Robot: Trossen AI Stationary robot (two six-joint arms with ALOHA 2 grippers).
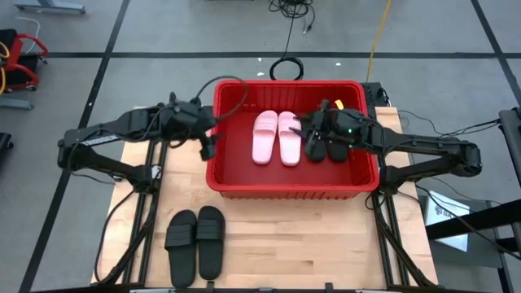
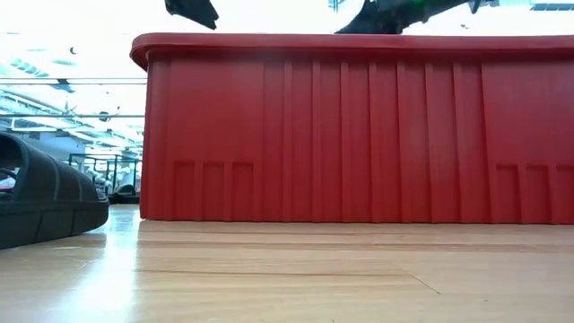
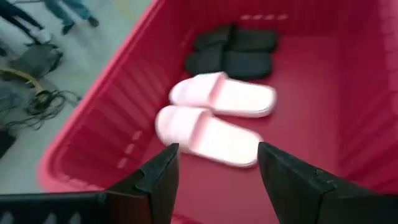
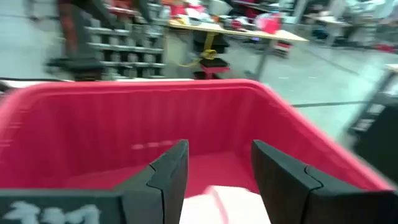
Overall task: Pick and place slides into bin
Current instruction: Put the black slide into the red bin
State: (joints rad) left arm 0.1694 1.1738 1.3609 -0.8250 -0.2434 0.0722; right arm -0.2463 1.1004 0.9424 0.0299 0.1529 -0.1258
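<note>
Right up against the low camera sits one black slide (image 2: 40, 202) on the wooden table (image 1: 293, 236), and beyond it rises the ribbed red wall of the bin (image 2: 359, 135). From above, that slide belongs to a black pair (image 1: 196, 242) lying side by side on the table's near left part, well apart from both grippers and outside the bin.

Over on the left, the left gripper (image 1: 208, 143) hangs just at the bin's left rim, fingers (image 3: 158, 180) spread wide with nothing between them. Its wrist camera looks down into the bin: the two pale pink slides (image 3: 217, 118) lie beyond the open fingertips, on the red floor, side by side and touching, with a second black pair (image 3: 233, 53) farther off past them.

Moving to the middle, the pink pair (image 1: 277, 137) rests in the centre of the bin (image 1: 228, 175), between the two grippers.

On the right, the right gripper (image 1: 313, 130) is over the bin's right half, directly above the black pair (image 1: 324, 148) inside, which lies just beside the pink ones. Its fingers (image 4: 168, 177) stand apart, empty, and a pale pink slide edge (image 4: 224, 202) shows low between them on the bin floor.
</note>
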